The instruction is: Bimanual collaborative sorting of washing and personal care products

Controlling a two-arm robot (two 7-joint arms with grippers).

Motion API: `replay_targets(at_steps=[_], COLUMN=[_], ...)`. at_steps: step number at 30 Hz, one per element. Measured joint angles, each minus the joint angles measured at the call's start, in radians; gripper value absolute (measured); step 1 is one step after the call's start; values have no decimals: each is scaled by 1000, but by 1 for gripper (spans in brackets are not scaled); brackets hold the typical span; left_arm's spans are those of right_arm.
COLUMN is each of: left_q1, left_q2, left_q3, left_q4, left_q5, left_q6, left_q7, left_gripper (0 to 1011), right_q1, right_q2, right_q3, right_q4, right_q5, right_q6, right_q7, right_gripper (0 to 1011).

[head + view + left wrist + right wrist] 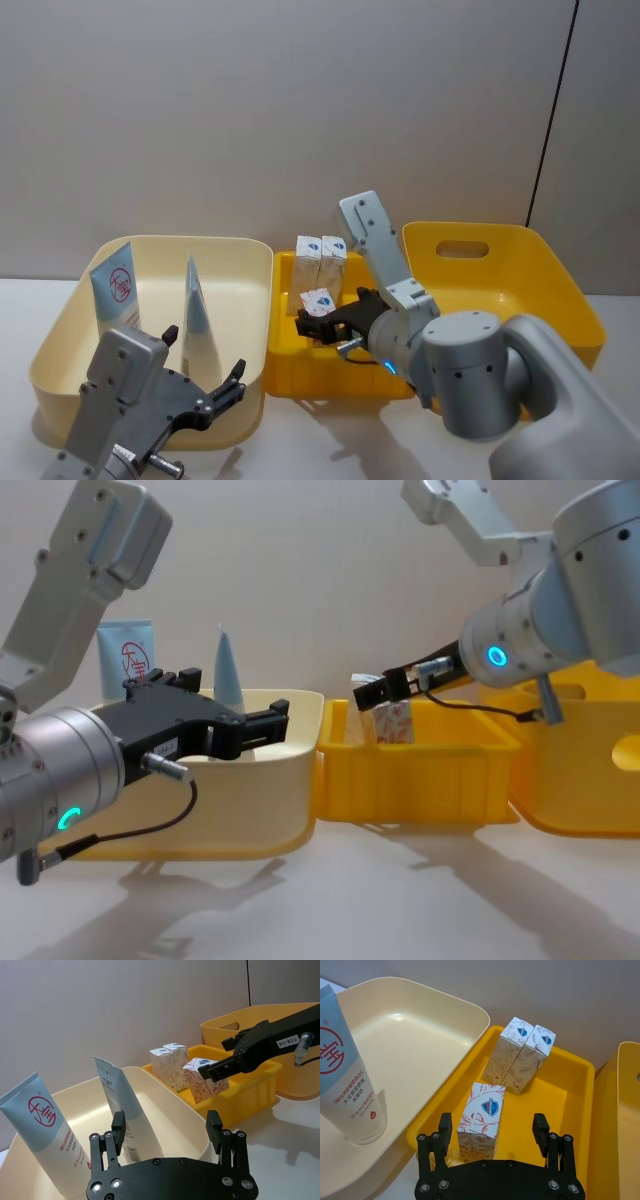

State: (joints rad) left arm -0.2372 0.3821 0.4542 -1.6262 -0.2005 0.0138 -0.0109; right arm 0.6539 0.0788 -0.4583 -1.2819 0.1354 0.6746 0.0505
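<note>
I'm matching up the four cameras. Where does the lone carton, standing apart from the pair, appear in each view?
Head: lone carton in the small yellow bin, nearer than the pair.
Left wrist: lone carton beyond the cream bin, beside the pair.
Right wrist: lone carton between the open fingers of the right pincer.
Chest: lone carton poking above the bin's rim, mid-picture.
Shared landmark: the small yellow bin.

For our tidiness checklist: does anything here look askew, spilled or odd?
Nothing stands out. The tubes stand in the cream bin; the carton pair and the lone carton stand in the small yellow bin. The right gripper hangs open at the lone carton, the left gripper open by the cream bin.
</note>
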Motion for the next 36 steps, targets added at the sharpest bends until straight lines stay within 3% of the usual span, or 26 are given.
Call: replay_targets(at_steps=[13, 34, 36], left_q1=[0, 0, 0], left_q2=[0, 0, 0], left_q3=[0, 0, 0], left_q4=[0, 0, 0], left_q5=[0, 0, 0], left_q6=[0, 0, 0], left_q7=[0, 0, 0], left_gripper=[1000, 1000, 1000], right_q1=[29, 45, 46], right_q2=[-35, -68, -71], right_q3=[11, 29, 31], right_q4=[101, 181, 187], right_q5=[-6, -12, -13], right_q6=[-20, -63, -69], right_q7=[-5, -5, -5], right_gripper=[1000, 1000, 950])
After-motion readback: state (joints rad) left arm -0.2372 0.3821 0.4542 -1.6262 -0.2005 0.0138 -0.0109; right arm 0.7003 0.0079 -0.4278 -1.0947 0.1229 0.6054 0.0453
